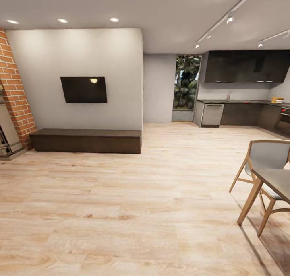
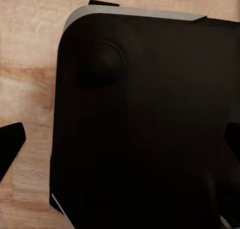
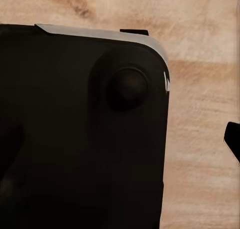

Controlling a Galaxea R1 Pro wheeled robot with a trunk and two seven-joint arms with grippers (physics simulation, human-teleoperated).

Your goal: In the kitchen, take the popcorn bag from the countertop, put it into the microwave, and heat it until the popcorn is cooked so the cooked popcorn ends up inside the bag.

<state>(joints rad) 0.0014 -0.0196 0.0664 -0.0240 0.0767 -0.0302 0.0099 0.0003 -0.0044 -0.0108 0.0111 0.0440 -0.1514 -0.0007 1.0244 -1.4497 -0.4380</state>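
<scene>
Far off at the back right of the head view lies the kitchen, where the grey countertop [image 1: 241, 101] tops dark cabinets. On it near the right edge sits a small mustard-brown thing [image 1: 277, 99], too small to tell whether it is the popcorn bag. The microwave and the popcorn are out of view. In the left wrist view my left gripper [image 2: 122, 144] is open over my own black base [image 2: 150, 114], one fingertip [image 2: 10, 149] at each side. My right gripper [image 3: 120, 144] also hangs over the base with nothing between its fingers, and one fingertip [image 3: 232, 139] stands far out to the side.
Pale wood floor [image 1: 133, 211] stretches toward the kitchen. A wooden chair [image 1: 264, 163] and a table corner [image 1: 278, 183] stand close at the right. A dark low bench [image 1: 86, 140] and a wall TV [image 1: 83, 89] are at the left, beside a brick column [image 1: 14, 95]. A steel oven [image 1: 284, 121] is at the far right.
</scene>
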